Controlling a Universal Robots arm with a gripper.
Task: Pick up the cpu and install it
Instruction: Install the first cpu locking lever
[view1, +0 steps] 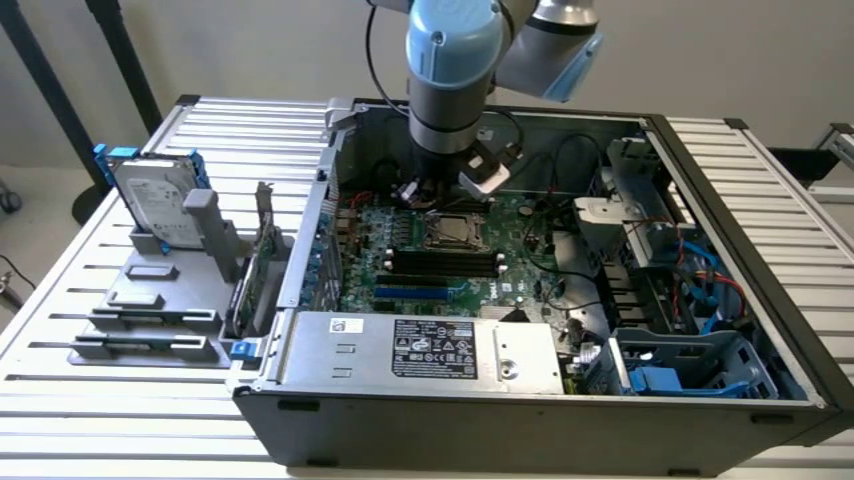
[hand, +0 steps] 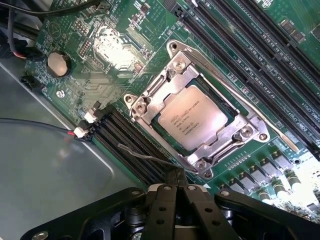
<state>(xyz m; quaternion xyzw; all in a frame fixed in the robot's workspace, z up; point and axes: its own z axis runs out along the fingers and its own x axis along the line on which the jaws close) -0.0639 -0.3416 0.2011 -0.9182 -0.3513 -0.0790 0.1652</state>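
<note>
Slatted metal table (view1: 80, 300) against a plain pale wall carries an open computer case (view1: 534, 425), laid on its side with the motherboard (view1: 400, 285) facing up.

**Arm.** The robot arm (view1: 454, 60) reaches down into the case from 12 o'clock in the exterior view.

**End effector.** The gripper (hand: 176, 176) hangs low over the motherboard. In the wrist view its two black fingers (hand: 164, 205) are pressed together along a single seam, with nothing pinched between them; no part is held. The tips lie near one corner of the silver socket frame (hand: 150, 102), beside a bank of black memory slots (hand: 127, 142). Whether the tips touch the board cannot be determined.

**Task part.** The cpu (hand: 192, 116) lies flat inside the socket frame, metal top up with its printed marking showing, apart from the fingers. In the exterior view it sits just at 6 o'clock of the gripper.

**Surroundings.**
- A coin cell (hand: 58, 64) sits on the board, well apart from the socket.
- The power supply (view1: 414, 345) lies at 6 o'clock of the motherboard.
- At 9 o'clock of the case, a hard drive (view1: 154, 205) stands upright in a blue bracket.
- Grey plastic bars (view1: 147, 322) lie at 6 o'clock of the hard drive.
</note>
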